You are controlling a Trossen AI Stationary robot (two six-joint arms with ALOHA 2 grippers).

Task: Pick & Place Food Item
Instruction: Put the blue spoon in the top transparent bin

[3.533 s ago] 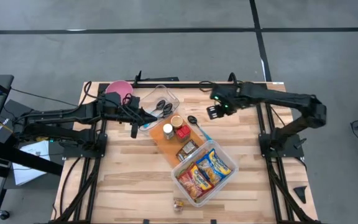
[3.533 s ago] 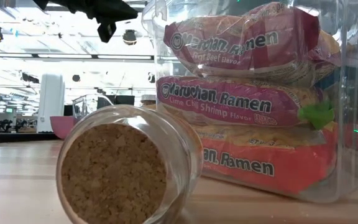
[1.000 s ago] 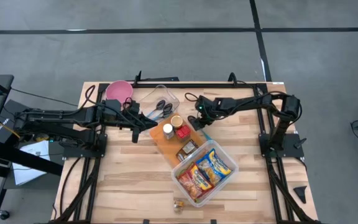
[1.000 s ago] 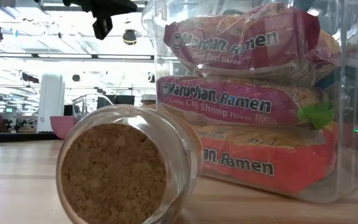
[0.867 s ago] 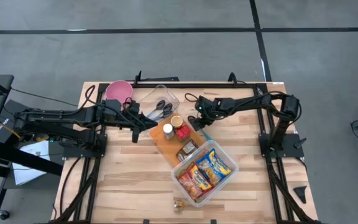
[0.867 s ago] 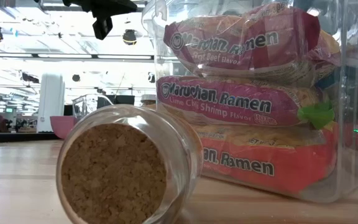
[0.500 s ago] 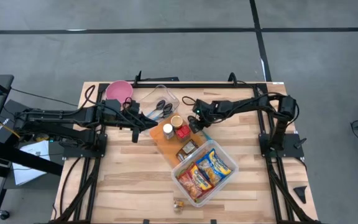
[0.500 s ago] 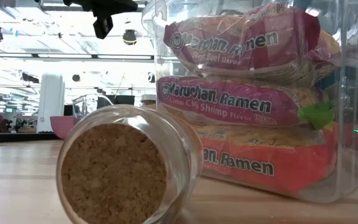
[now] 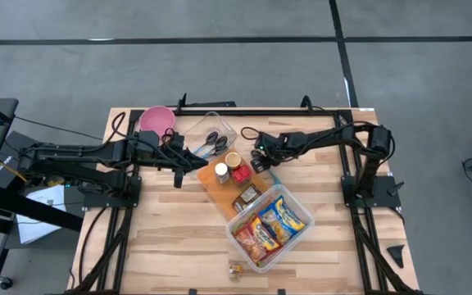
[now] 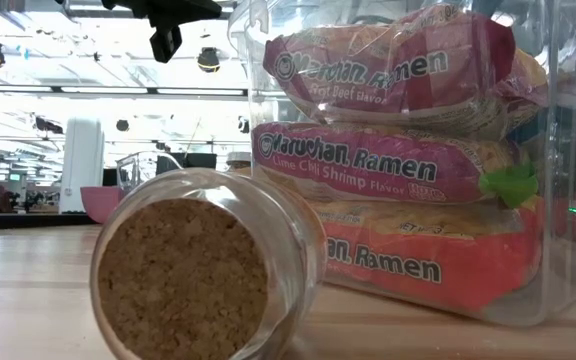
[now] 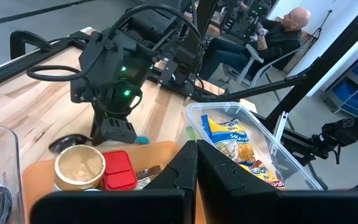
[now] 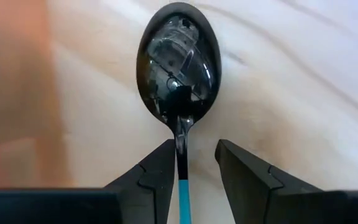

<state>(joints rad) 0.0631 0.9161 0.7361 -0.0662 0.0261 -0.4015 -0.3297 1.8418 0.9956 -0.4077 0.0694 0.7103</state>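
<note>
A spoon (image 12: pixel 178 59) with a dark bowl and a blue handle (image 12: pixel 183 205) lies flat on the wooden table, just right of the cutting board (image 9: pixel 216 190). My right gripper (image 12: pixel 194 158) points down over it, open, with one finger on each side of the spoon's neck. On the board stand a tan-lidded jar (image 9: pixel 233 160), a white-lidded jar (image 9: pixel 220 170) and a red box (image 9: pixel 241 173). A clear bin (image 9: pixel 300 205) holds ramen packets (image 9: pixel 270 225). My left gripper (image 11: pixel 196 180) hangs shut over the board's left end and holds nothing. My right gripper comes at the spoon from above, fingers pointing down on either side of its neck (image 12: pixel 180 144), across the spoon. The handle runs close along the inner side of one finger (image 12: pixel 161 168). I cannot tell whether it touches. The spoon lies flat on the table.
A pink bowl (image 9: pixel 156 120) and a clear container with dark spoons stand at the far left. A small cork-stoppered jar (image 10: pixel 183 280) lies on its side near the front edge, beside the bin. Bare wood lies at the front left and at the right.
My right gripper has tipped more steeply downward over the spoon and edged slightly toward the table's left. Its finger gap looks unchanged. The spoon and the food items have kept their places.
</note>
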